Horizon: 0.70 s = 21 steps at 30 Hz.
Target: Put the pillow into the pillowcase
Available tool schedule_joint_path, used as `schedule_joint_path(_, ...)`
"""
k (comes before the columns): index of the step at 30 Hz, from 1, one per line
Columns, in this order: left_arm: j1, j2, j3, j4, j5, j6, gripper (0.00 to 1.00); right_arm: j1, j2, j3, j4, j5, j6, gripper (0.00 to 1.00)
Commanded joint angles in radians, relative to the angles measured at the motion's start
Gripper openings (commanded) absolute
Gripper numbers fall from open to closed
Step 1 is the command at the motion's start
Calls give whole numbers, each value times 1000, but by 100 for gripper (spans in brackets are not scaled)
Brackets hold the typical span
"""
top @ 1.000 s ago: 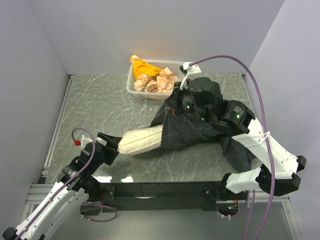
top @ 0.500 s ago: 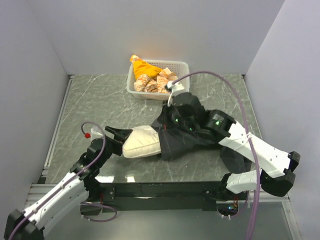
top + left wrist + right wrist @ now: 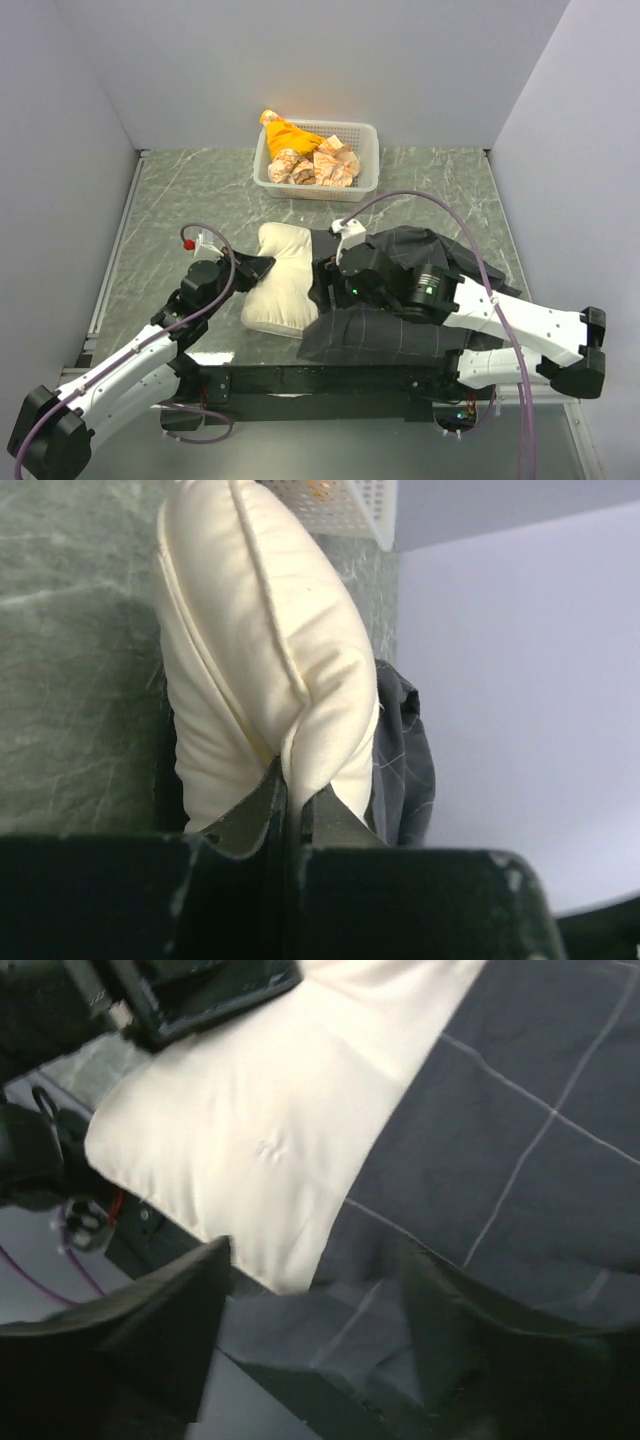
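Pillow (image 3: pixel 280 285) lies on tabletop (image 3: pixel 190 200) close to near edge, slightly left of centre. Cream, puffy, short axis running near-to-far. Its right side goes under pillowcase (image 3: pixel 400 310); can't tell if it's inside the case or just covered by it. Pillowcase is dark grey w/ thin light check, crumpled, spreading from centre toward near-right corner, partly under the R arm.

L gripper (image 3: pixel 262 267) is at the pillow's left edge. In L wrist view, L gripper (image 3: pixel 286 805) is pinched narrow on a fold of pillow (image 3: pixel 260 630), fabric bunched up between the two fingers. Seam piping runs along the top of the pillow. Pillowcase (image 3: pixel 405 740) shows just behind the pillow, basket (image 3: pixel 372 502) corner at top.

R gripper (image 3: pixel 326 284) sits over the pillow/pillowcase boundary. In R wrist view, R gripper (image 3: pixel 310 1345) is spread wide, fingers (image 3: pixel 150 1330) well apart, nothing clamped. Pillowcase (image 3: pixel 500 1130) cloth lies below and between the fingers, and pillow (image 3: pixel 270 1130) is exposed to its left. Can't tell if the tips touch the cloth.

White mesh basket (image 3: pixel 365 160) is at far edge, about centre, well apart from the pillow. It holds orange-and-white cloth bundles (image 3: pixel 300 155).
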<state>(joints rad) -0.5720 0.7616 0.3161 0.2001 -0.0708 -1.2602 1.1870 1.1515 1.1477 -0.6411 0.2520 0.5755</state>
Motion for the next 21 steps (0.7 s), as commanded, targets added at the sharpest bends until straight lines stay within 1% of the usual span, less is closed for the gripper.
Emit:
schedule_joint_path(1, -8, -60, 40, 73, 58, 140, 1, 0, -78, -22, 17, 168, 40, 85)
schedule_joint_path(3, -11, -73, 28, 74, 62, 150, 1, -12, -56, -8, -9, 193, 41, 87)
schedule_joint_path(5, -12, -85, 12, 90, 62, 159, 1, -26, -29, -3, 4, 170, 34, 89)
schedule_joint_path(7, -22, -94, 9, 99, 75, 174, 1, -38, 26, -3, 38, 145, 26, 91)
schedule_joint_path(10, -37, -96, 20, 79, 74, 192, 1, -47, 129, 29, 32, 176, 24, 93)
schedule_joint_path(12, -43, -93, 18, 82, 74, 194, 1, -66, 189, 47, 49, 159, 17, 91)
schedule_joint_path(15, -48, -91, 23, 79, 74, 199, 1, -87, 238, 52, 52, 188, 18, 86)
schedule_joint_path(17, -49, -94, 29, 71, 74, 206, 1, -105, 254, 43, 44, 205, 17, 78)
schedule_joint_path(18, -51, -99, 35, 59, 74, 208, 1, -125, 252, 40, 32, 220, 17, 63)
schedule_joint_path(20, -51, -107, 41, 52, 74, 216, 1, -145, 251, 37, 17, 256, 17, 41)
schedule_joint_path(21, -51, -110, 50, 48, 74, 219, 1, -154, 249, 44, 5, 260, 8, 27)
